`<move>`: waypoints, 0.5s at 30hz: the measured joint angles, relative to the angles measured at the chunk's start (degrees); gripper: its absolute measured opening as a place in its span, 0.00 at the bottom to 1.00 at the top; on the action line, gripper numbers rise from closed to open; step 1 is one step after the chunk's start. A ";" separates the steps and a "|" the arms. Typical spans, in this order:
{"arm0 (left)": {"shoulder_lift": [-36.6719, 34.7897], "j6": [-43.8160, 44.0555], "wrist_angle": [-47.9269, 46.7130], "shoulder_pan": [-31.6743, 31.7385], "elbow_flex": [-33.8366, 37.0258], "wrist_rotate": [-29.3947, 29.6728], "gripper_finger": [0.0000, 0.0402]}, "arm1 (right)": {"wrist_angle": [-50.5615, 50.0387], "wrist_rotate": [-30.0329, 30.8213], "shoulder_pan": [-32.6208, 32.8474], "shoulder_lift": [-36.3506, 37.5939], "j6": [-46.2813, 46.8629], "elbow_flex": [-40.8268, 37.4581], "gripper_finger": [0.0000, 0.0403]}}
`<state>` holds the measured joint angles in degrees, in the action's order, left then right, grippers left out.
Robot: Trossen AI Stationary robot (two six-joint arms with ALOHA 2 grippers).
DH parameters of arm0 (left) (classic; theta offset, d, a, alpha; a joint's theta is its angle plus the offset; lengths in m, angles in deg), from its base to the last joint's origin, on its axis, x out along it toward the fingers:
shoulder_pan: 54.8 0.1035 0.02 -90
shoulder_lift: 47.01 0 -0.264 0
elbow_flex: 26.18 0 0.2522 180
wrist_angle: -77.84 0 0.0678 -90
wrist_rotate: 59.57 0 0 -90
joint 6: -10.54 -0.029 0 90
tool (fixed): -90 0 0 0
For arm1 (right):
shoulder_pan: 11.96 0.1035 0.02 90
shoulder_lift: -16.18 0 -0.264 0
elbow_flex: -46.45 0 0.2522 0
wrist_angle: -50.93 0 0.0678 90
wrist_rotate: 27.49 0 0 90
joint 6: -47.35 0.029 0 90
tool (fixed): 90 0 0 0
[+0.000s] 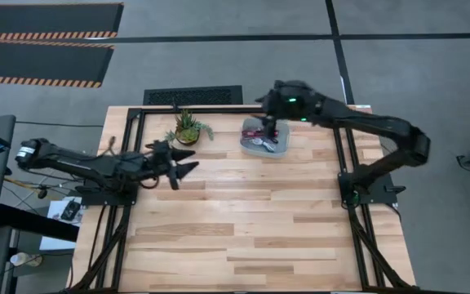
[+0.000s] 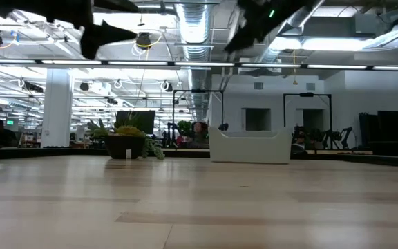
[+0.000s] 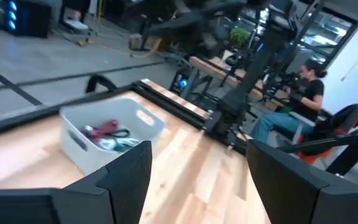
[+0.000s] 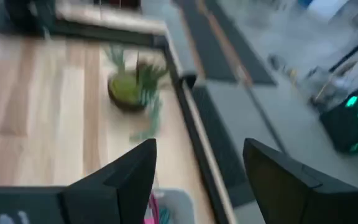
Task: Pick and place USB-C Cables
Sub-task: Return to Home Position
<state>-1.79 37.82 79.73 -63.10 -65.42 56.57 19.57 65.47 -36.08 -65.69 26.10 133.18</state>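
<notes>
The USB-C cables lie bundled inside a white bin (image 1: pixel 265 143) near the table's far edge. In the left wrist view the bin (image 3: pixel 79 134) shows a maroon cable (image 3: pixel 104 129), a black one, a teal one and a white one. My right gripper (image 1: pixel 268 131) hangs open above the bin, holding nothing; its wrist view shows the bin's corner (image 4: pixel 174 208) and a magenta cable end (image 4: pixel 149 208) below the fingers. My left gripper (image 1: pixel 182 170) is open and raised left of the bin, pointing toward it.
A small green potted plant (image 1: pixel 188 129) stands on the table's far side between the two grippers, left of the bin (image 2: pixel 249 145). Bare wood planks (image 1: pixel 251 229) fill the near half. A seated person (image 3: pixel 303 93) shows in the room beyond the table.
</notes>
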 joint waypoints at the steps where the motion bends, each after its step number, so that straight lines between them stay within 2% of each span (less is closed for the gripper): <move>1: -2.42 -0.76 -2.23 0.00 0.00 0.27 0.62 | -0.23 0.04 0.27 2.24 -0.01 0.02 0.66; 4: -9.44 -2.57 -8.87 0.00 0.00 2.78 0.62 | -3.43 2.06 0.61 8.29 -1.10 -0.03 0.66; 8: -18.16 -4.42 -18.37 0.02 0.00 8.92 0.62 | -7.80 2.73 -0.56 15.42 5.22 -0.07 0.66; 11: -25.98 -4.90 -25.48 0.04 0.68 10.36 0.62 | -7.20 -4.64 -2.84 20.67 10.85 -3.29 0.66; 13: -31.42 -4.16 -26.69 0.04 2.39 7.75 0.62 | -3.21 -11.50 -4.19 24.37 14.18 -7.87 0.66; 15: -36.70 -3.37 -26.40 0.04 4.97 3.32 0.62 | 2.97 -15.86 -5.07 27.96 17.41 -13.31 0.66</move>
<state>-38.49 34.45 53.33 -63.05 -60.44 59.89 22.54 49.61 -41.15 -37.73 43.51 119.88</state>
